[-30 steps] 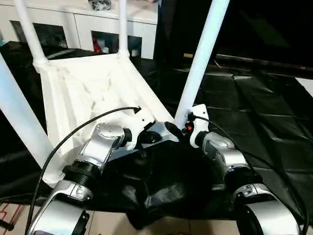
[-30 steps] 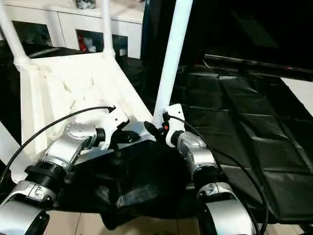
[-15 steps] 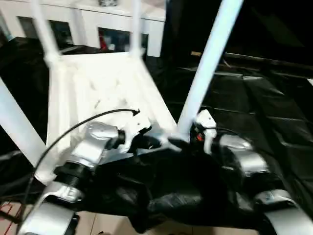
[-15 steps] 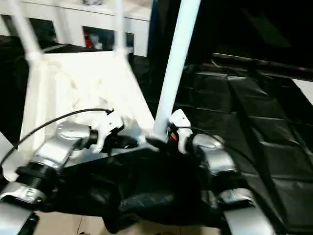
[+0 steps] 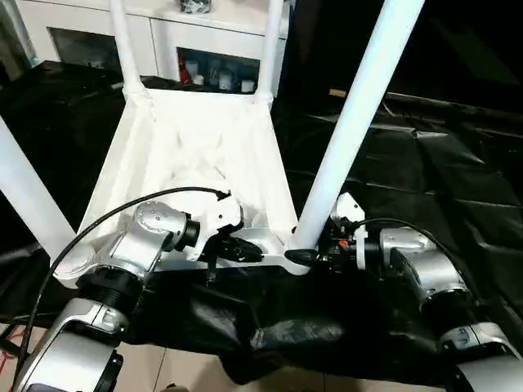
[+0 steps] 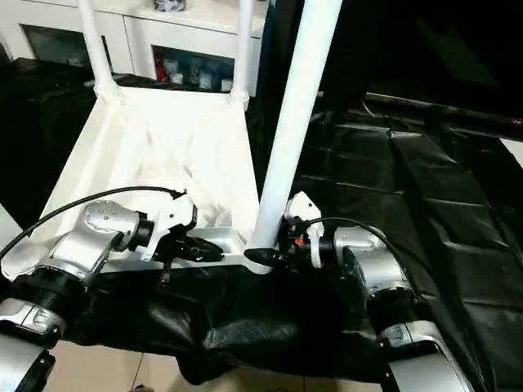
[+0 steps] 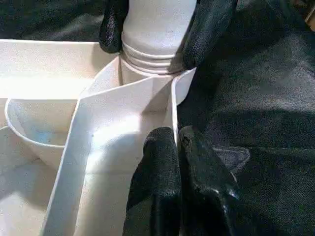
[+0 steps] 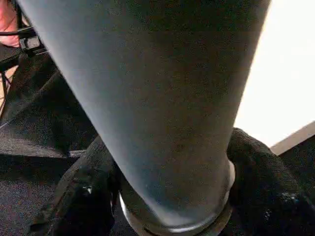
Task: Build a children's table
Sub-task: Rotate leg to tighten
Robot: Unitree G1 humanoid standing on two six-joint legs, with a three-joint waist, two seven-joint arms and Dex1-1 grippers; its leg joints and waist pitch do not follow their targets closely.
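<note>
Left claw [image 7: 177, 147] pinches tabletop [image 5: 188, 155] rim; right claw [image 7: 155, 29] grips leg [image 5: 351, 131].

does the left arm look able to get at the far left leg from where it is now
Probably not as things stand: the left gripper is pinched on the tabletop's near rim, and the far left leg stands across the whole tabletop.

A work table draped in crinkled black sheeting [image 5: 425, 171] carries an upturned white tabletop [image 5: 196, 155] on its left half, ribbed underside up, four white tube legs [image 5: 359, 122] rising from its corner sockets, the near edge overhanging the floor.
</note>
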